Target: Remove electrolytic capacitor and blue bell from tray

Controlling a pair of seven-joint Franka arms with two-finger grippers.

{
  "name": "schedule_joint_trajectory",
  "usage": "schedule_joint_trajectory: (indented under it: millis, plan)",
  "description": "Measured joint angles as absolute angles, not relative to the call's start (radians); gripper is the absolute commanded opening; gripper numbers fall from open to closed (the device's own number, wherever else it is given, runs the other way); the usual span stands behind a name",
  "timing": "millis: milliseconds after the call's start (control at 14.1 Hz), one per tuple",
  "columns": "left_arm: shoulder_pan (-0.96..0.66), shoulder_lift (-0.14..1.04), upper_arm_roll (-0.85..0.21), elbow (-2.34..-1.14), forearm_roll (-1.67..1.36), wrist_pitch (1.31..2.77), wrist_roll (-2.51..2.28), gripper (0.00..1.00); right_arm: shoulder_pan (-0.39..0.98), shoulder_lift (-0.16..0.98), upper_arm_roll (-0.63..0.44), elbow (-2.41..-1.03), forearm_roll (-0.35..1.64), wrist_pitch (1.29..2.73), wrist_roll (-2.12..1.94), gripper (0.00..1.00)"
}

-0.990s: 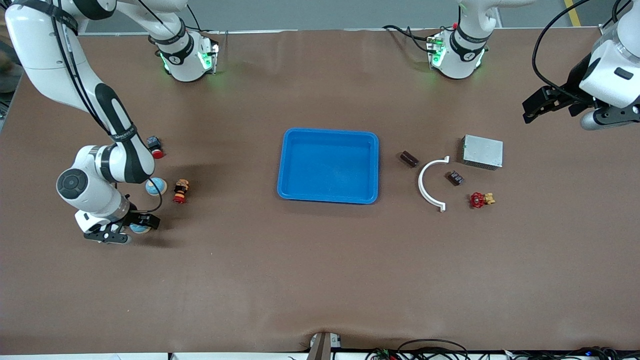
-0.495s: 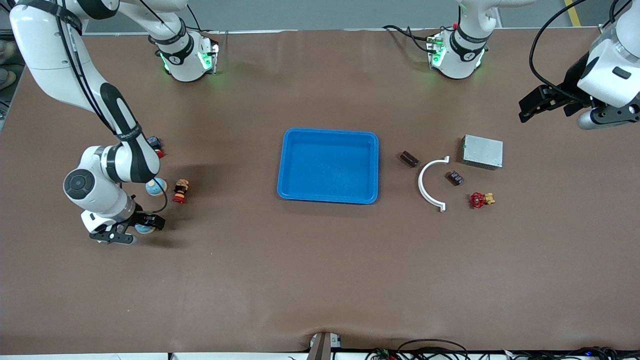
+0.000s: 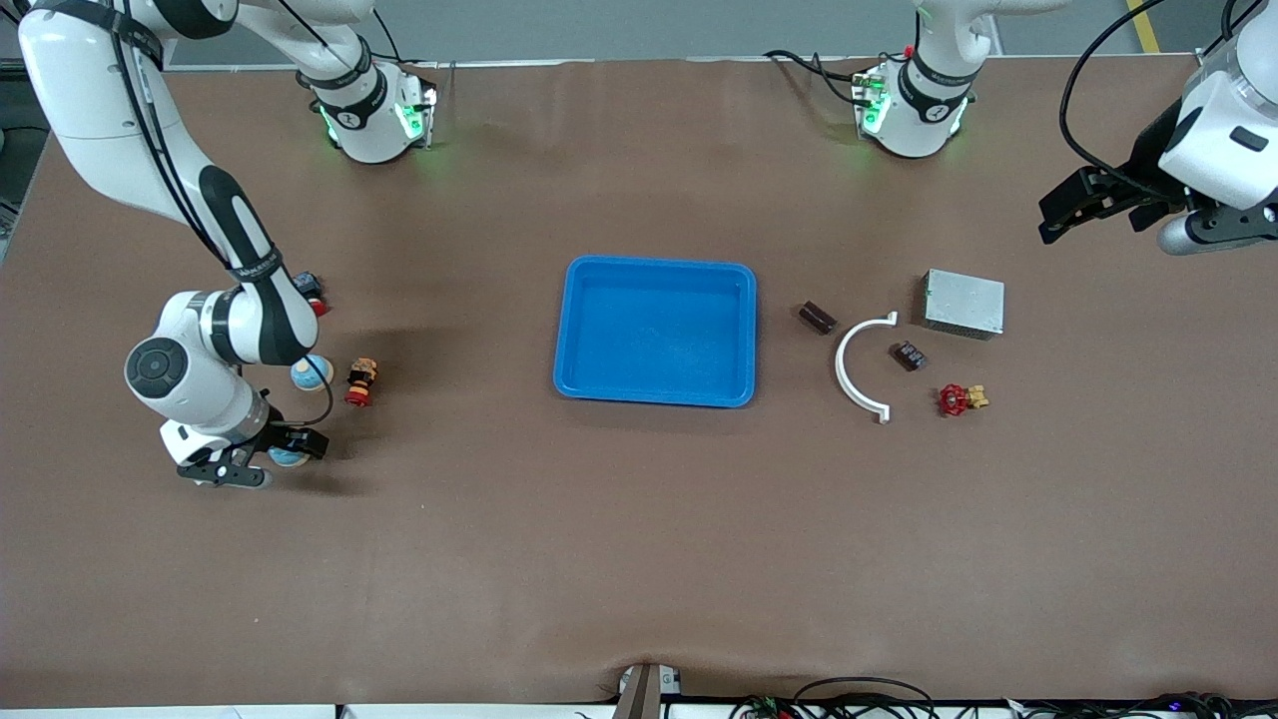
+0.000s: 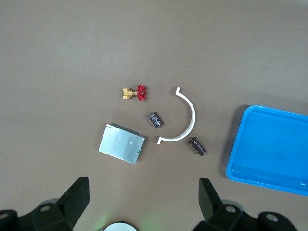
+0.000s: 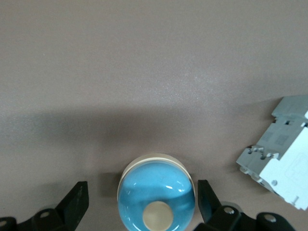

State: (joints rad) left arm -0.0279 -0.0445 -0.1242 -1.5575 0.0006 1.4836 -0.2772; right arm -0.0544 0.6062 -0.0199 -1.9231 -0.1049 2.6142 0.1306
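A blue dome bell [image 3: 290,457] with a cream button sits on the table toward the right arm's end. My right gripper [image 3: 262,457] is low around it, open. In the right wrist view the bell [image 5: 157,195] lies between the fingers [image 5: 76,202], which stand apart from it. A second blue bell [image 3: 312,372] is partly hidden by the right arm. Two small dark capacitors [image 3: 817,318] [image 3: 908,356] lie beside a white arc [image 3: 857,367]; both also show in the left wrist view [image 4: 197,146] [image 4: 154,120]. My left gripper [image 3: 1083,208] is open and empty, up over bare table.
A blue tray [image 3: 599,384] sits mid-table. A metal box [image 3: 963,303] and a red valve [image 3: 957,399] lie near the capacitors. A small red-and-black figure [image 3: 360,381] and a red button [image 3: 314,296] lie near the bells. A grey breaker [image 5: 281,161] lies close to the gripped-around bell.
My right gripper has shifted a little toward the bell and settled around it. My left gripper has drifted slightly in the air. Nothing was taken hold of.
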Motion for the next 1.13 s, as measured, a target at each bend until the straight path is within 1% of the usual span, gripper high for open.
schedule_joint_trajectory:
  millis: [141,283,424,707,1131]
  plan:
    - [-0.028,-0.044,-0.124,-1.558,0.001,1.489,-0.277,1.0,-0.054,0.605,-0.021,-1.913,-0.106,2.603,0.123,1.0]
    - [-0.03,-0.04,-0.126,-1.558,0.001,1.493,-0.277,1.0,-0.054,0.593,-0.022,-1.898,-0.107,2.561,0.117,1.0]
    - [-0.031,-0.033,-0.132,-1.558,0.001,1.495,-0.277,1.0,-0.054,0.558,-0.022,-1.875,-0.107,2.468,0.098,1.0]
    - [-0.031,-0.037,-0.133,-1.555,0.019,1.497,-0.265,1.0,-0.052,0.428,-0.017,-1.837,-0.108,2.218,0.093,1.0]
    - [-0.027,-0.053,-0.133,-1.555,0.026,1.482,-0.238,1.0,-0.02,0.214,-0.008,-1.821,-0.091,1.956,0.105,1.0]
